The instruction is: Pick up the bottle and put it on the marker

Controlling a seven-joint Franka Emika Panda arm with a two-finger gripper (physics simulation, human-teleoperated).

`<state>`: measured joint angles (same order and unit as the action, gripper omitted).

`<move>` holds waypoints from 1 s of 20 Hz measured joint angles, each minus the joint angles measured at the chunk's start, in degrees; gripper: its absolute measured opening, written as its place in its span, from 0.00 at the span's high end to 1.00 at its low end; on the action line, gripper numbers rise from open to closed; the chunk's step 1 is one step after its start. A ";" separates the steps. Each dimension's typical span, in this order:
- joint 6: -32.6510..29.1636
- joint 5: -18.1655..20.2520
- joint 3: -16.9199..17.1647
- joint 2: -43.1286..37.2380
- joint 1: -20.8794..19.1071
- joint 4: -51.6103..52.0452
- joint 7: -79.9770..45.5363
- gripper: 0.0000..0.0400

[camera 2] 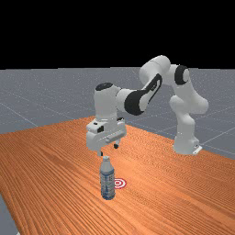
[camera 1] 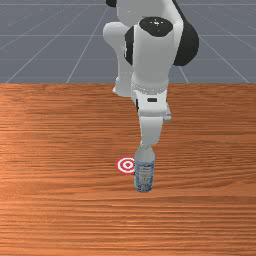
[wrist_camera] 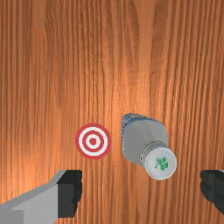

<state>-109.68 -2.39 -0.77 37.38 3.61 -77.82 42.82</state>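
On the table point(camera 2: 55, 160) we find the bottle point(camera 2: 108, 181) upright, just beside the marker point(wrist_camera: 93, 141). We record the gripper point(camera 2: 109, 150) above the bottle, its two fingers standing wide apart.

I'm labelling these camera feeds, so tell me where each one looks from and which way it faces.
Front view: across the table, facing the arm and looking down on the bottle; the arm's links and tool show.
Far view: farther off, looking across the table; the whole arm shows, base to open tool.
Wrist view: on the tool, looking down past its two fingers at the bottle's cap.
Shared: front and far views both show the bottle upright beside the marker.
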 joint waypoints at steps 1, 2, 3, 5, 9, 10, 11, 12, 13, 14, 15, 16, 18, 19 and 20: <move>-0.36 0.01 0.00 0.60 -0.01 -0.02 0.00 0.00; -0.04 0.03 -0.01 1.53 -0.01 0.62 0.02 0.00; -3.04 -0.07 0.03 0.58 -0.01 -2.14 -0.11 0.00; -6.72 -0.69 0.34 -0.54 0.24 -5.31 -0.68 0.00; -8.35 -0.39 0.17 -1.45 0.07 -6.84 -0.49 0.00; -7.69 -0.35 0.15 -1.28 0.06 -6.35 -0.45 0.00; -7.59 -0.35 0.15 -1.30 0.06 -6.29 -0.44 0.00; -7.54 -0.34 0.15 -1.33 0.06 -6.27 -0.44 0.00; -6.68 -0.30 0.13 -0.98 0.05 -5.52 -0.38 0.00; -6.26 -0.27 0.12 -0.78 0.05 -5.16 -0.35 0.00; -6.86 -0.40 0.05 -0.99 0.02 -5.63 0.08 0.00; -6.89 -0.57 -0.11 -0.99 -0.01 -5.63 0.86 0.00; -6.85 -0.73 -0.28 -0.91 0.23 -5.51 1.08 0.00; -6.80 -0.74 -0.32 -0.86 0.42 -5.42 0.81 0.00; -6.75 -0.70 -0.32 -0.81 0.63 -5.33 0.30 0.00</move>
<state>-116.43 -3.08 -1.09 36.57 4.24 -83.16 43.11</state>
